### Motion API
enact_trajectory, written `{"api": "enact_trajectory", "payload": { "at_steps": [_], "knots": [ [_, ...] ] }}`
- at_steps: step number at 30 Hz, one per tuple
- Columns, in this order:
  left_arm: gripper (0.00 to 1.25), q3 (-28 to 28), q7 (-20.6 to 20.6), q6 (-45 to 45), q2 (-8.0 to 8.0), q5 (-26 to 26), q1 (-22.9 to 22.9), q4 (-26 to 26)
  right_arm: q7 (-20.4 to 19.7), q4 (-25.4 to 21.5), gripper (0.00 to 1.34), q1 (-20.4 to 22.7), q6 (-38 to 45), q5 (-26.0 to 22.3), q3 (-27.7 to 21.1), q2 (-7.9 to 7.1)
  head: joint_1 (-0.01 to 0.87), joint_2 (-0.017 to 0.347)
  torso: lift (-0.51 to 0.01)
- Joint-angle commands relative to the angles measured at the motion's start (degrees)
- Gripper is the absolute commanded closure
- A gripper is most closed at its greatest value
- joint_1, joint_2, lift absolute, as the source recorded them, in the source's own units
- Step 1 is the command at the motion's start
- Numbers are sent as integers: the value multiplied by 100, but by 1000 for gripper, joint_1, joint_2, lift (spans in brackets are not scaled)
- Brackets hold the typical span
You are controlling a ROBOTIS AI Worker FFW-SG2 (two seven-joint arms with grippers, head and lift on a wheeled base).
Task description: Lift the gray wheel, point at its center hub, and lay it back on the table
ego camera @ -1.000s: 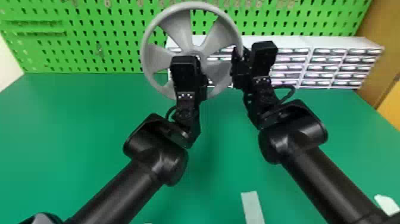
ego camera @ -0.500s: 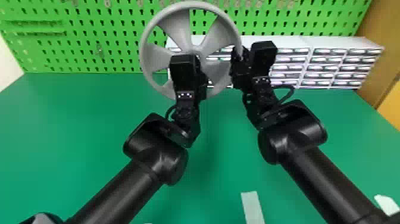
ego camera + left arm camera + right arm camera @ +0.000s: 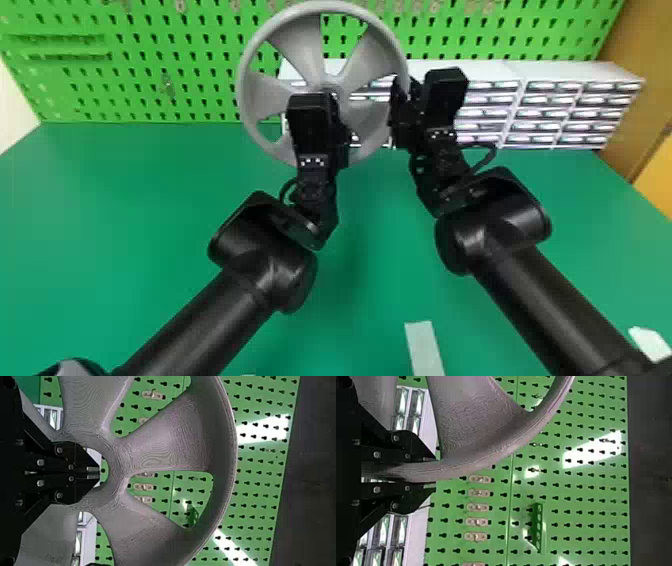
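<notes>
A round gray wheel (image 3: 302,45) with broad, flared spokes and finely lined surface stands upright, upper centre, its rim gripped between the black right tool's (image 3: 406,92) parted fingers; the black left tool (image 3: 312,125), closed and empty, meets its ring-shaped hub (image 3: 117,455).

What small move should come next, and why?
I'd probably ease the left gripper back from the hub before lowering the wheel: its shut fingertips point at the hub's opening, while the right gripper has the rim between its fingers.
</notes>
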Motion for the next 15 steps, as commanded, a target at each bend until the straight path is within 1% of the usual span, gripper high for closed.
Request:
{"api": "enact_trajectory", "payload": {
  "at_steps": [1, 15],
  "knots": [
    [1199, 9, -9, -3, 0, -21, 9, 0, 0, 0, 1237, 1, 9, -9, -5, 0, 692, 48, -96],
    [1199, 53, -9, -3, 0, -39, 18, -9, 0, 0, 1237, 1, 9, -17, -5, -9, 692, 48, -96]
  ]
}}
